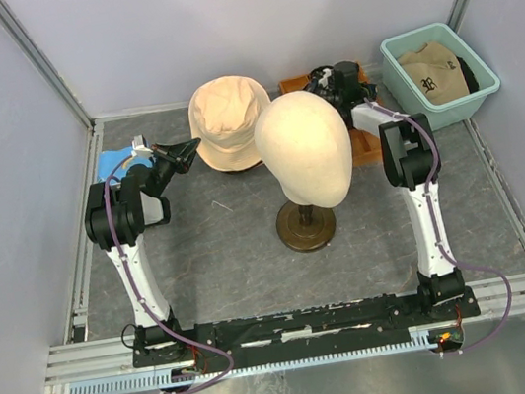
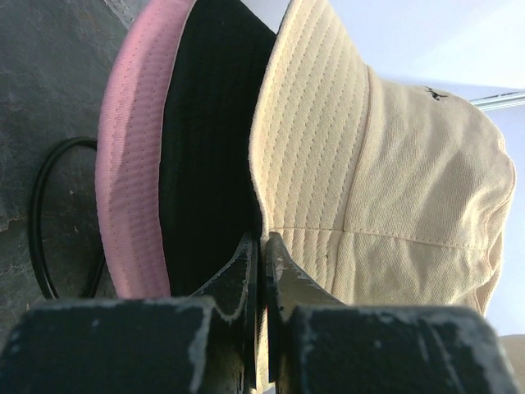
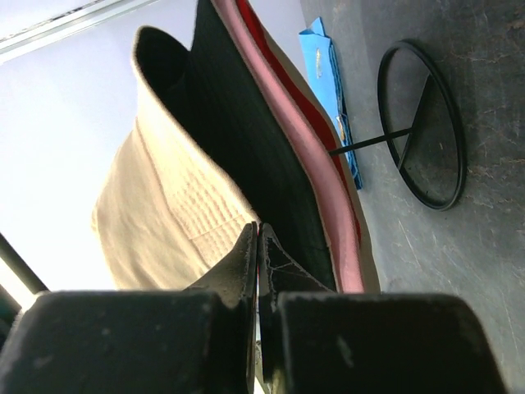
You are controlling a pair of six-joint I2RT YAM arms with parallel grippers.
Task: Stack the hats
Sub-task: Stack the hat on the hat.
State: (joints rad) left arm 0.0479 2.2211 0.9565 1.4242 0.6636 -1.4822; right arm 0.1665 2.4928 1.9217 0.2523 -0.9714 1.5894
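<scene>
A beige bucket hat [image 1: 226,118] tops a pile at the back of the table. Under it lie a black hat [image 2: 205,148] and a pink hat [image 2: 131,164]. My left gripper [image 1: 186,152] is shut on the beige hat's [image 2: 385,180] brim on its left side, with its tips [image 2: 264,240] pinching the edge. My right gripper [image 3: 257,228] is shut at the brim edge of the beige hat [image 3: 164,205] on the other side, beside the black hat [image 3: 246,164] and the pink hat [image 3: 308,156]. From above, the mannequin head hides its fingertips. A tan cap with a black emblem [image 1: 433,75] lies in the teal tub.
A cream mannequin head [image 1: 302,146] on a brown stand [image 1: 307,228] stands mid-table, just in front of the right arm. The teal tub [image 1: 449,110] sits at the back right. A blue object [image 1: 118,165] lies by the left arm. A black wire ring stand [image 3: 422,123] lies on the table.
</scene>
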